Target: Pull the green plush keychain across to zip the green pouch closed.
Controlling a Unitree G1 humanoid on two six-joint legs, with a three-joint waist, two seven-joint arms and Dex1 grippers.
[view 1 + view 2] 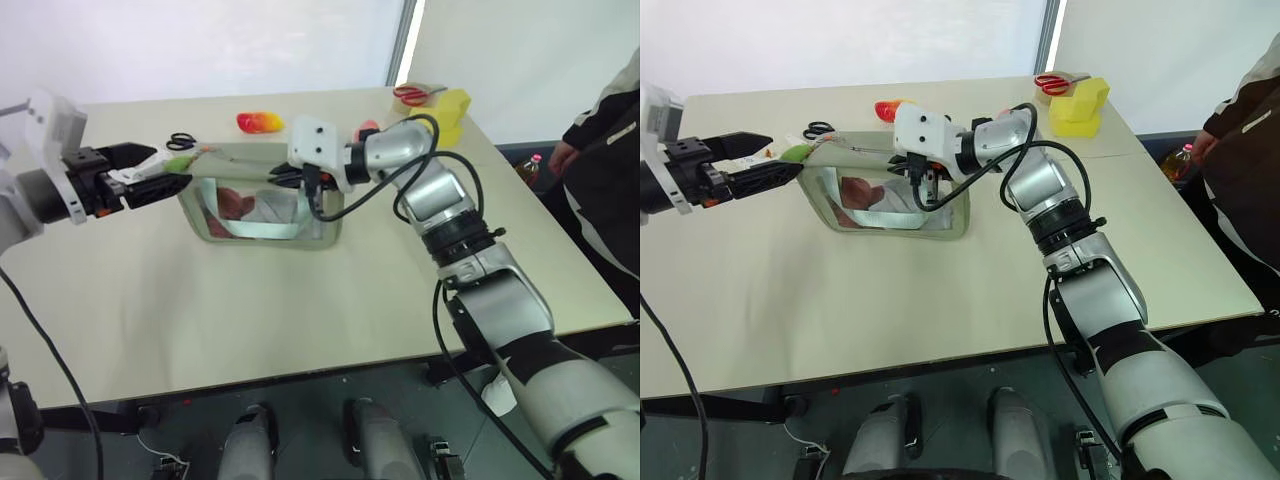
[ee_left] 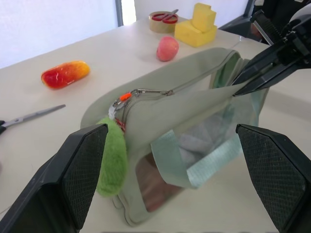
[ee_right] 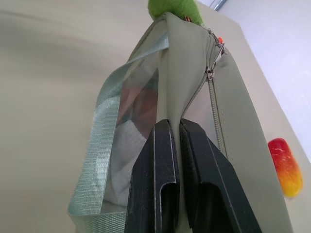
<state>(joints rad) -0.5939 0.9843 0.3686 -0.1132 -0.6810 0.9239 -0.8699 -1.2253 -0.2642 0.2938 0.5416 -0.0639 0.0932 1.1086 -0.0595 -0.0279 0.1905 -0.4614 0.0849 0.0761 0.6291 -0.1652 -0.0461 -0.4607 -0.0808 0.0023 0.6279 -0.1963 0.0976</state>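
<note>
The sage-green pouch [image 1: 262, 200] stands mid-table, its fuzzy lime keychain [image 2: 112, 158] hanging at one end between the spread left gripper [image 2: 177, 174]. The right gripper [image 3: 177, 133] pinches the pouch's top fabric.

One green pouch [image 1: 262, 195] stands on the one table [image 1: 300, 310], and one green plush keychain [image 2: 112, 156] hangs at its end. Scissors come to two pairs — a black-handled pair [image 1: 181, 141] near the pouch and a red-handled pair [image 1: 412, 94] lying on one roll of tape [image 2: 162, 22] at the far corner. One red-and-yellow toy fruit [image 2: 65, 74], one small pink lump [image 2: 167, 48], two stacked yellow blocks [image 1: 1080, 105] — and one bottle [image 1: 530, 165] beside one person [image 1: 605, 160] at the table's edge.
</note>
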